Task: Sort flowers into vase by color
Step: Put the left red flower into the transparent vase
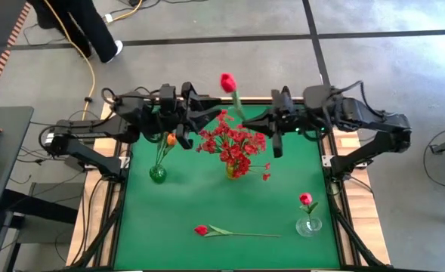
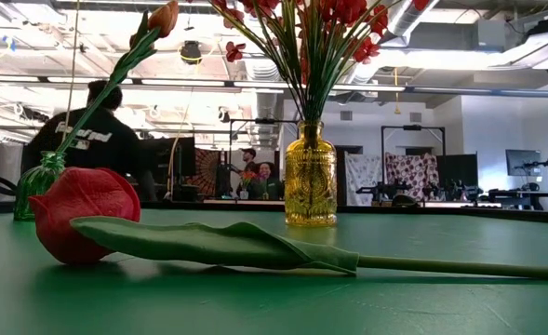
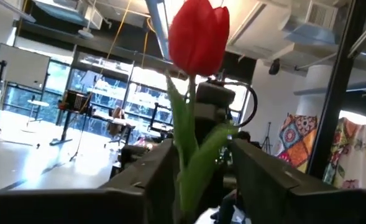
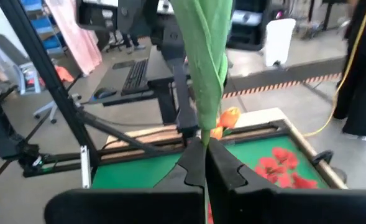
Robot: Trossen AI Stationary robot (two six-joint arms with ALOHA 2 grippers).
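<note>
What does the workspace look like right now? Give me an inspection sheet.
Surface: green mat, flat.
Job's things: red tulip held aloft between the arms; orange tulip in green vase; small red blossoms in yellow vase; red bud in clear vase; one red tulip lying on the mat.
Clutter: nothing seen.
Grippers: right gripper shut on the held tulip's stem; left gripper open around it.
Cables: yellow cable on the floor.
Surroundings: person standing beyond the table.
</note>
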